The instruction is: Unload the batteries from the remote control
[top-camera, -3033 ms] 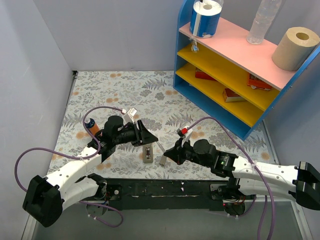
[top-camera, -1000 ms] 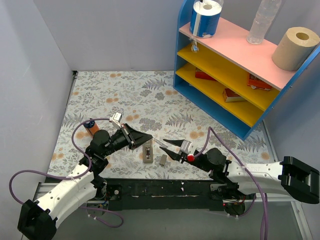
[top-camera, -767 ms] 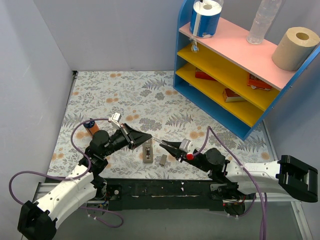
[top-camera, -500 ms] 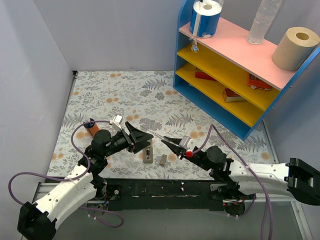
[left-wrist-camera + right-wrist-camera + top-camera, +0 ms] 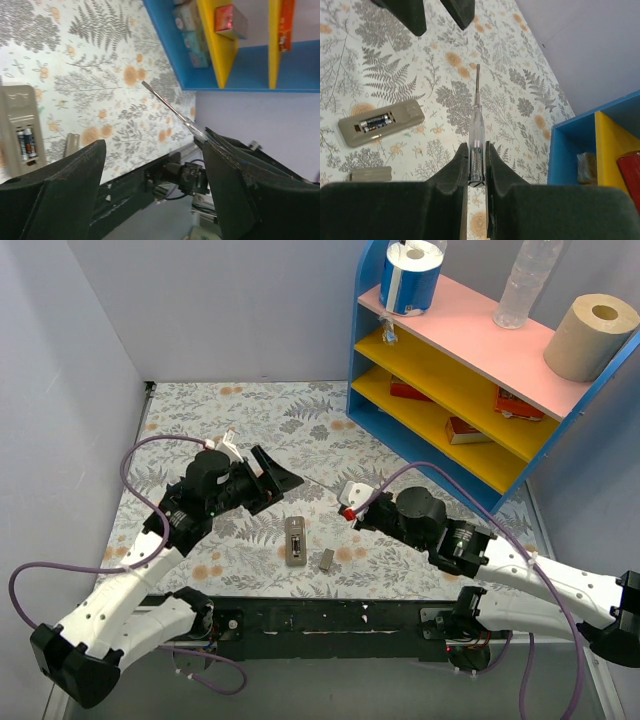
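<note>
- The remote control (image 5: 294,540) lies flat on the bench (image 5: 250,410) at 6 o'clock, near the front edge, grey back up and compartment uncovered.
- Both batteries (image 5: 376,121) sit side by side inside the compartment; neither is lifted out.
- The battery lid (image 5: 326,559) lies on the bench just beside the remote control, at 4 o'clock from it, apart from the housing.
- The right pincer (image 5: 477,150) is at 2 o'clock from the remote control in the top view. Its fingers are pressed against the clear handle of a screwdriver (image 5: 476,125), pinching it.
- The screwdriver shaft points away from the right pincer toward 10 o'clock in the top view. In the right wrist view its tip lies over the floral surface at 2 o'clock from the remote control, apart from it. It is well above the bench.
- The left pincer (image 5: 152,150) is at 12 o'clock from the remote control, spread wide and holding nothing; its fingers (image 5: 65,190) frame the screwdriver tip in the left wrist view without touching it.
- A shelf unit (image 5: 470,335) stands at 2 o'clock on the bench, well apart from both pincers.
</note>
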Controlling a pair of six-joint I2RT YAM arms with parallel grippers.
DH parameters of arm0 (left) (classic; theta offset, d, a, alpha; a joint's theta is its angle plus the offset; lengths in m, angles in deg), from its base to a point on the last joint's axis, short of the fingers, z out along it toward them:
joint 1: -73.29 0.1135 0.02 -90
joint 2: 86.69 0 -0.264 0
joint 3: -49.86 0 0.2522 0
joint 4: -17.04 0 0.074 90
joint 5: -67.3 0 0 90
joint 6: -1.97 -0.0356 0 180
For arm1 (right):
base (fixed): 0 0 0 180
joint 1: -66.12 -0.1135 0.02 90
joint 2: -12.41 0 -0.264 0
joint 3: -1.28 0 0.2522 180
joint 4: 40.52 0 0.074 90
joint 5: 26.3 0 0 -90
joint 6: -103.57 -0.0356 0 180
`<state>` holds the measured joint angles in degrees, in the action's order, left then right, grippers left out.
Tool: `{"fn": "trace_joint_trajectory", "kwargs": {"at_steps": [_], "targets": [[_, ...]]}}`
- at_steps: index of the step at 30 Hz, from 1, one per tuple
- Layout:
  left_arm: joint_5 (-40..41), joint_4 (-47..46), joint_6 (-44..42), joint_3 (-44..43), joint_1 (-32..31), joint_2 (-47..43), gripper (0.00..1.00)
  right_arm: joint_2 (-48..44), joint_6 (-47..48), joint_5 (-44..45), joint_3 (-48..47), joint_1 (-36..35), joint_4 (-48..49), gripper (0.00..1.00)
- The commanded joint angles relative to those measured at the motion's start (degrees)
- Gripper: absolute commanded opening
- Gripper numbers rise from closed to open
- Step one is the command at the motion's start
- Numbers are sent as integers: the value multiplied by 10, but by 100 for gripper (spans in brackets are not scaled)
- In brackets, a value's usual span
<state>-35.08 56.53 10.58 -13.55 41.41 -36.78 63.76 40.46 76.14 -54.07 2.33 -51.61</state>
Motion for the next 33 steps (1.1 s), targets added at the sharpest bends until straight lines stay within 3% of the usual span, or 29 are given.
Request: {"fn": "trace_joint_trajectory", "kwargs": {"at_steps": [1,4,8,12,19,25,33], "targets": [[32,75,-89,-32,24,47,77,41,44,-27,-93,3,-183,1],[-14,71,-105,-29,68,72,76,78,60,-44,-152,2,-261,1],[-148,16,-117,36,158,98,68,127,105,-77,-198,2,-334,1],[-191,-5,-137,68,174,137,65,177,131,-81,-253,-4,-386,1],[-187,-8,-178,98,176,179,56,283,120,-82,-337,-27,-440,1],[-146,-21,-209,125,176,199,55,331,74,-136,-348,-38,-438,1],[-190,-43,-210,129,175,248,53,367,69,-127,-355,-54,-440,1]]}}
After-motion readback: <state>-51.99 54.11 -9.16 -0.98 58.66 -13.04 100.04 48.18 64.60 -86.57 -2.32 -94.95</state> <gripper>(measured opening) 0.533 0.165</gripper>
